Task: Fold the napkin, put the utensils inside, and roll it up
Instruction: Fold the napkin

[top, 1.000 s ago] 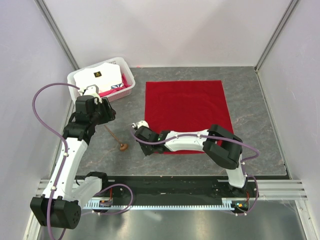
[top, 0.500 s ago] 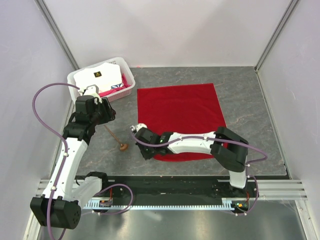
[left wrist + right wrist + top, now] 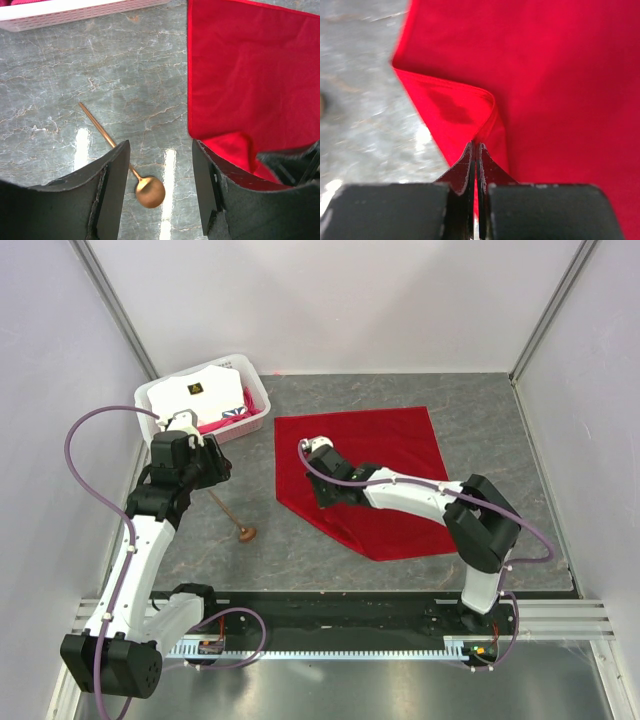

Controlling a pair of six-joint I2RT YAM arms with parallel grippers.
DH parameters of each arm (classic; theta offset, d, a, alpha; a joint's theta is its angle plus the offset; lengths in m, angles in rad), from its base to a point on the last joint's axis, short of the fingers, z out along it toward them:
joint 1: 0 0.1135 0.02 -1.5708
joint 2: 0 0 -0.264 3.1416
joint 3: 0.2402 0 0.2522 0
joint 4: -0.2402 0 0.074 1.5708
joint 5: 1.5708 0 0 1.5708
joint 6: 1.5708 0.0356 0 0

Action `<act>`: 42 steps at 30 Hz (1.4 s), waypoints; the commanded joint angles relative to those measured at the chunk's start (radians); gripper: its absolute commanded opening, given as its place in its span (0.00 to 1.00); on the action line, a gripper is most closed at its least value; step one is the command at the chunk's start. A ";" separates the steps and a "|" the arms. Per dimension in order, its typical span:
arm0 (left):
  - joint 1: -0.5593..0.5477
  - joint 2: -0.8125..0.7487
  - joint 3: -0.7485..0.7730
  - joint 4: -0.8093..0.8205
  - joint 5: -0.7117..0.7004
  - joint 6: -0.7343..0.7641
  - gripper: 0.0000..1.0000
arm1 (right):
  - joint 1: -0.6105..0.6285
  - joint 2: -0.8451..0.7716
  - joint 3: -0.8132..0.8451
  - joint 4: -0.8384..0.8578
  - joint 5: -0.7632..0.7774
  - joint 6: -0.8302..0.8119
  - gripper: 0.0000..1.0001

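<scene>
1. The right hand [image 3: 476, 149] pinches a corner of the red napkin [image 3: 390, 460]; I judge the folding only begun.
2. The left hand [image 3: 159, 150], partly open and empty, hovers over the spoon [image 3: 149, 191], left of the napkin; placing and rolling remain.

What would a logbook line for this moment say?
step: fold napkin | right tool: shut on napkin corner, corner folded inward | left tool: open, hovering near spoon | spoon: left of napkin, apart, untouched
</scene>
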 commanded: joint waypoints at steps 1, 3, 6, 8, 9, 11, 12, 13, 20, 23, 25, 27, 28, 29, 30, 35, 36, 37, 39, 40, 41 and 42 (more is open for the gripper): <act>0.002 0.001 0.001 0.036 0.002 0.042 0.60 | -0.052 0.003 0.032 -0.014 0.052 -0.090 0.00; 0.002 0.008 0.001 0.038 0.002 0.044 0.59 | -0.089 0.020 0.049 -0.031 0.065 -0.122 0.00; 0.002 0.013 0.000 0.039 0.002 0.044 0.60 | -0.144 0.037 0.076 -0.049 0.070 -0.163 0.00; 0.002 0.017 0.000 0.039 0.002 0.044 0.59 | -0.172 0.050 0.095 -0.056 0.073 -0.184 0.00; 0.002 0.021 0.000 0.039 0.000 0.044 0.59 | -0.196 0.055 0.102 -0.063 0.076 -0.191 0.00; 0.002 0.024 -0.002 0.042 0.002 0.044 0.59 | -0.219 0.078 0.125 -0.065 0.095 -0.220 0.00; 0.002 0.024 -0.002 0.042 0.002 0.044 0.59 | -0.238 0.086 0.135 -0.069 0.101 -0.228 0.00; 0.002 0.028 -0.003 0.044 0.002 0.045 0.59 | -0.248 0.101 0.153 -0.074 0.111 -0.239 0.00; 0.002 0.047 -0.003 0.045 0.000 0.047 0.59 | -0.311 0.169 0.237 -0.077 0.231 -0.308 0.00; 0.002 0.053 -0.002 0.045 0.002 0.048 0.59 | -0.334 0.202 0.276 -0.077 0.277 -0.334 0.00; 0.002 0.059 -0.003 0.045 0.000 0.050 0.58 | -0.359 0.225 0.303 -0.076 0.285 -0.340 0.00; 0.002 0.067 -0.002 0.045 0.000 0.050 0.57 | -0.380 0.238 0.326 -0.077 0.302 -0.346 0.00; 0.002 0.068 -0.002 0.045 0.002 0.051 0.57 | -0.390 0.248 0.332 -0.077 0.306 -0.345 0.00; 0.002 0.071 0.000 0.045 0.002 0.051 0.57 | -0.397 0.253 0.342 -0.077 0.306 -0.346 0.00; 0.002 0.074 0.000 0.045 0.002 0.051 0.56 | -0.412 0.259 0.357 -0.077 0.309 -0.348 0.00; 0.002 0.083 -0.002 0.045 0.000 0.056 0.55 | -0.460 0.305 0.408 -0.074 0.311 -0.355 0.00; 0.002 0.085 0.000 0.045 0.002 0.056 0.55 | -0.477 0.316 0.424 -0.074 0.308 -0.360 0.00; 0.002 0.088 0.000 0.044 0.000 0.058 0.55 | -0.483 0.322 0.432 -0.072 0.303 -0.365 0.00; 0.002 0.090 -0.002 0.045 0.000 0.059 0.55 | -0.505 0.342 0.461 -0.072 0.299 -0.368 0.00; 0.004 0.093 0.000 0.045 0.000 0.061 0.55 | -0.511 0.350 0.472 -0.072 0.296 -0.374 0.00; 0.004 0.094 0.000 0.045 0.002 0.059 0.55 | -0.521 0.357 0.483 -0.072 0.294 -0.377 0.00; 0.004 0.096 0.000 0.045 -0.023 0.061 0.55 | -0.528 0.372 0.504 -0.071 0.293 -0.380 0.00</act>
